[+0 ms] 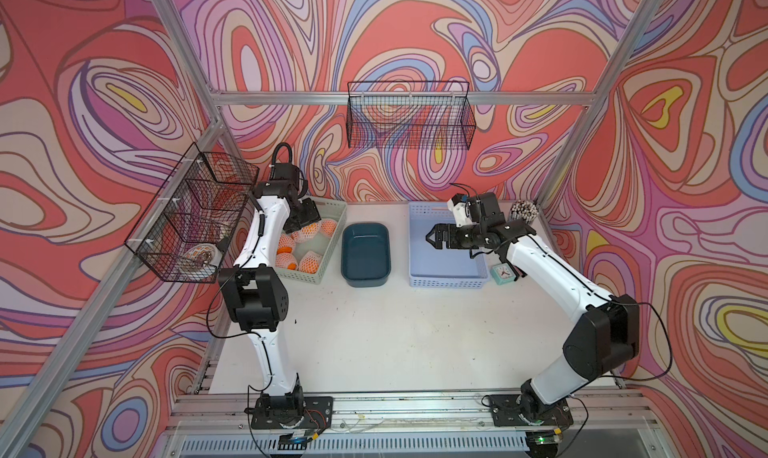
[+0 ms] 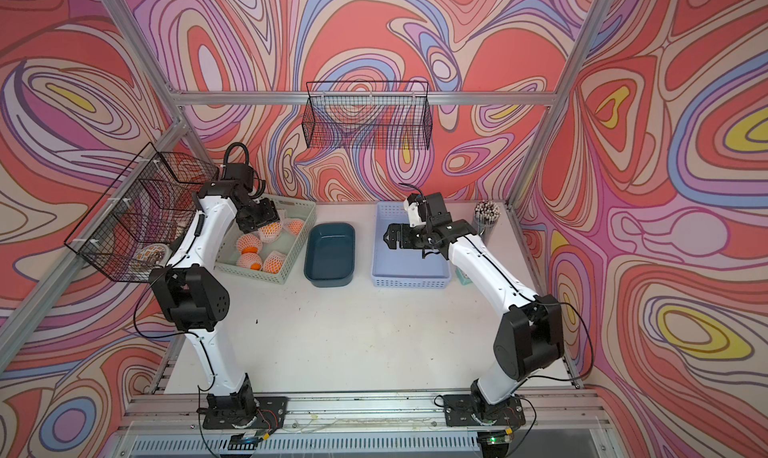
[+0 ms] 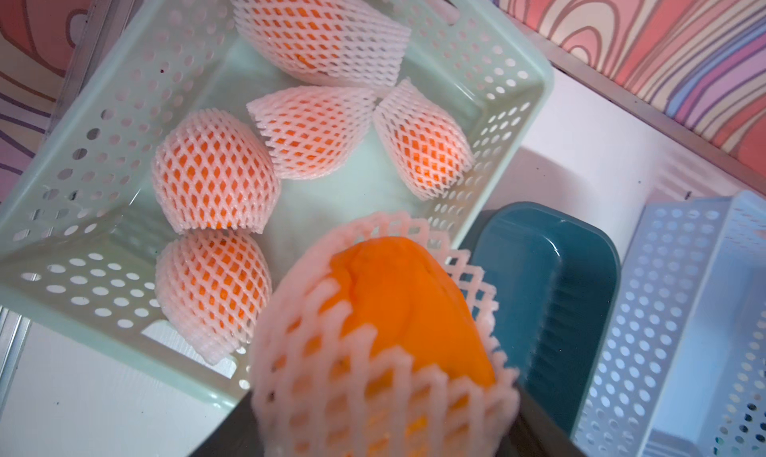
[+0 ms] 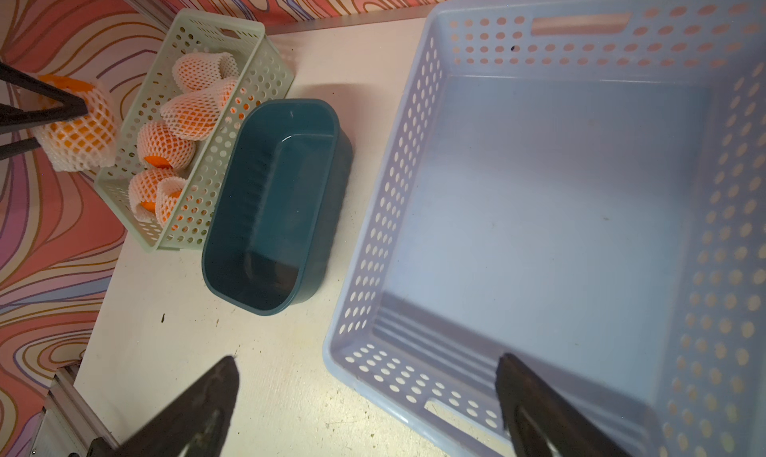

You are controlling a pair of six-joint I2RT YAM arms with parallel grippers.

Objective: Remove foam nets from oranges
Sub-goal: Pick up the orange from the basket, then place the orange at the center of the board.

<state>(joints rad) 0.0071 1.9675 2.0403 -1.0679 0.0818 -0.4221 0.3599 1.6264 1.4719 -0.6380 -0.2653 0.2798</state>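
Left of the teal tub [image 1: 365, 254], my left claw [image 4: 62, 119] grips one orange [image 3: 398, 301], its foam net [image 3: 331, 372] on, above the green basket [image 3: 83, 152] holding five netted oranges [image 3: 213, 171]. Tub: empty. Right of the tub, my right claw [image 1: 431, 237] gapes above the empty blue basket [image 1: 446, 265]. Judgement: no net removed yet.
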